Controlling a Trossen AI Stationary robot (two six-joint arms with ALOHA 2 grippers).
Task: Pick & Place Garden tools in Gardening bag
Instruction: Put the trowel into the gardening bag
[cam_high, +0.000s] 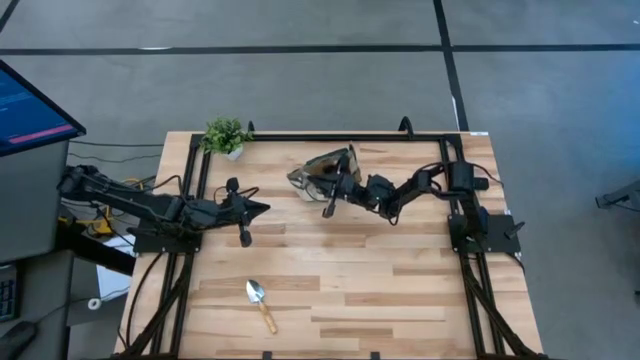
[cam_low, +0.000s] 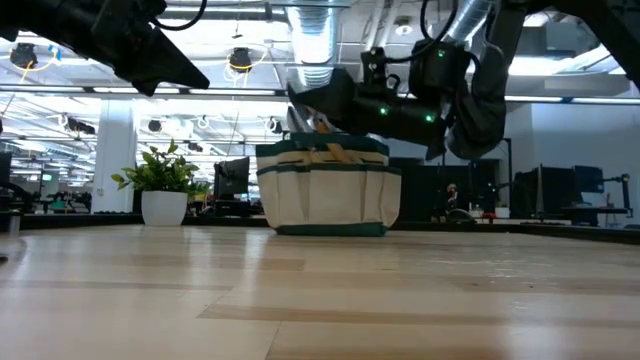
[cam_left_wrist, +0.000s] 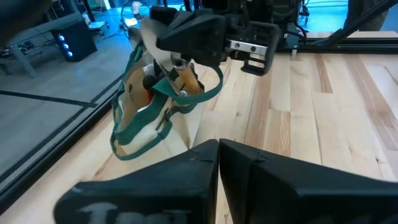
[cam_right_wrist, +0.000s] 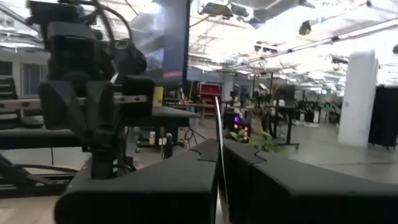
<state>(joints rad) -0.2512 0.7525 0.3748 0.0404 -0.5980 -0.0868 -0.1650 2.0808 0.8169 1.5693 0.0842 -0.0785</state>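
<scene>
The beige gardening bag (cam_high: 312, 172) with green trim stands at the far middle of the table, also in the low view (cam_low: 325, 195). Wooden handles, a dark tool and a red item (cam_left_wrist: 151, 94) stick out of its top. One silver-bladed trowel (cam_high: 260, 303) lies flat near the table's near edge. My right gripper (cam_high: 335, 183) is level over the bag's top, pointing toward the table's left, fingers shut (cam_right_wrist: 217, 144). My left gripper (cam_high: 265, 208) is shut and empty, left of the bag and pointing at it.
A small green potted plant (cam_high: 227, 135) stands at the far left corner. A black frame (cam_high: 400, 136) runs along the table's far edge and down both sides. Bare wood lies between the bag and the trowel.
</scene>
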